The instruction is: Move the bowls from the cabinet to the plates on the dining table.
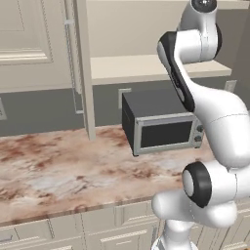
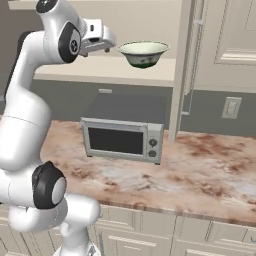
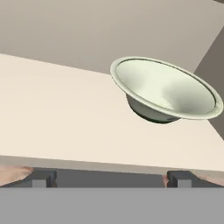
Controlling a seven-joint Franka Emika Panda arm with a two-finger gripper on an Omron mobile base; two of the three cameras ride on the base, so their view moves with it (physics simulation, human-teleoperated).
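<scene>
Open gripper (image 3: pixel 111 177) at the cabinet shelf, cream-green bowl (image 3: pixel 165 89) just beyond it.

In the left base view the arm hides the bowl. The bowl sits upright on the pale shelf (image 3: pixel 61 113), near the shelf's front edge and right of the jaws' centre; the fingers stand wide apart, touching nothing. Bare shelf spreads left of the bowl. The microwave (image 2: pixel 124 140) stands below on the marbled counter (image 2: pixel 210 175).

The white arm (image 2: pixel 30 115) reaches high, its end effector (image 3: pixel 111 178) level with jaws spread wide.
</scene>
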